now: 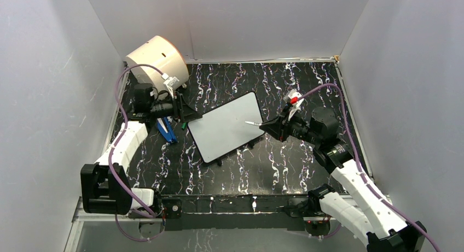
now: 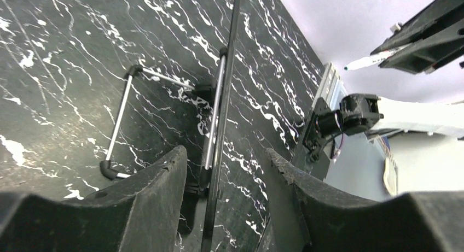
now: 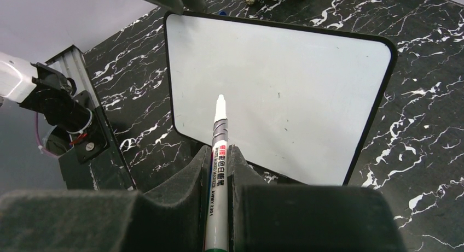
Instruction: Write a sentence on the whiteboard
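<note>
The whiteboard (image 1: 227, 126) stands tilted on its short feet mid-table, also in the right wrist view (image 3: 284, 88). Its white face is blank except for tiny dark specks; no green lettering shows. My right gripper (image 1: 268, 125) (image 3: 220, 153) is shut on a white marker (image 3: 220, 132) with a green end. The marker's tip (image 1: 251, 122) hovers over the board's right part. My left gripper (image 1: 183, 118) (image 2: 224, 164) is open at the board's left corner. Its jaws stand on either side of the board's thin black edge (image 2: 221, 126) with gaps showing.
A cream cylindrical drum (image 1: 157, 58) lies at the back left behind the left arm. A blue object (image 1: 167, 132) lies on the black marbled table (image 1: 306, 82) under the left gripper. Grey walls close in on three sides.
</note>
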